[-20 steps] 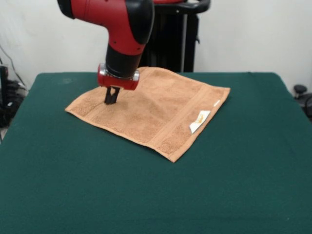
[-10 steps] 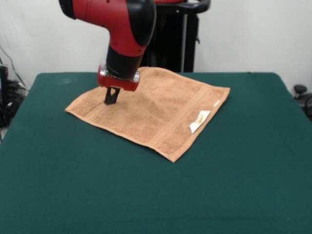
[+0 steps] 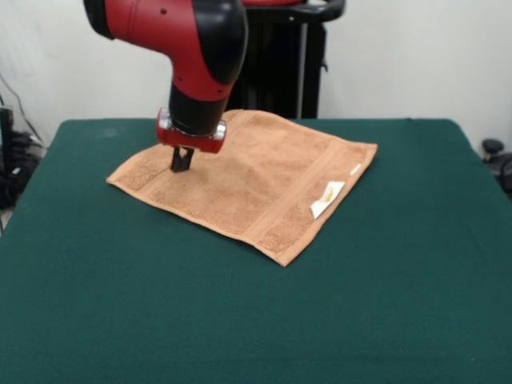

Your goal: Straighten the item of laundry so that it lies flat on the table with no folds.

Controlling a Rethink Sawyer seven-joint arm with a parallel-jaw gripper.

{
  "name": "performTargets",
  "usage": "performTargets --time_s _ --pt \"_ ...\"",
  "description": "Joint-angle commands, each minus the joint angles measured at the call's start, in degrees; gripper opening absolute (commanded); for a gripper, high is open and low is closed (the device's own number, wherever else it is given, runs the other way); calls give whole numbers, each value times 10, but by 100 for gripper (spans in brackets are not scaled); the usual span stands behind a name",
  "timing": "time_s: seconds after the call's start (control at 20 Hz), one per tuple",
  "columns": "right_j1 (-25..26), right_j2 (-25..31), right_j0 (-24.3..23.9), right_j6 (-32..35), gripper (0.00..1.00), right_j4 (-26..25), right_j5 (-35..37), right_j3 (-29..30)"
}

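Note:
The orange-brown towel (image 3: 256,180) lies spread out on the green table (image 3: 256,320), turned like a diamond, with its border bands showing and a small white label (image 3: 326,198) near its right edge. I see no folds in it. My gripper (image 3: 182,166) points down at a tilt over the towel's left part. Its two dark fingers stand close together, with the tips at or just above the cloth. It lifts no cloth.
The robot's black pedestal (image 3: 288,56) stands behind the table's far edge. Cables and dark equipment (image 3: 12,152) sit off the table's left side, and a black caster (image 3: 492,148) off its right side.
The arm has hardly moved. The towel has not moved.

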Motion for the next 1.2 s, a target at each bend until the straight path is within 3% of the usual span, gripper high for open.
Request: performTargets --time_s 0.05,0.25,0.9,1.2 --pt "190 127 -68 66 0 21 -205 -184" --pt "185 157 -87 48 0 16 -189 -200" --pt "181 79 -24 156 0 39 -201 -213" --pt "174 115 -58 106 0 37 -165 -209"
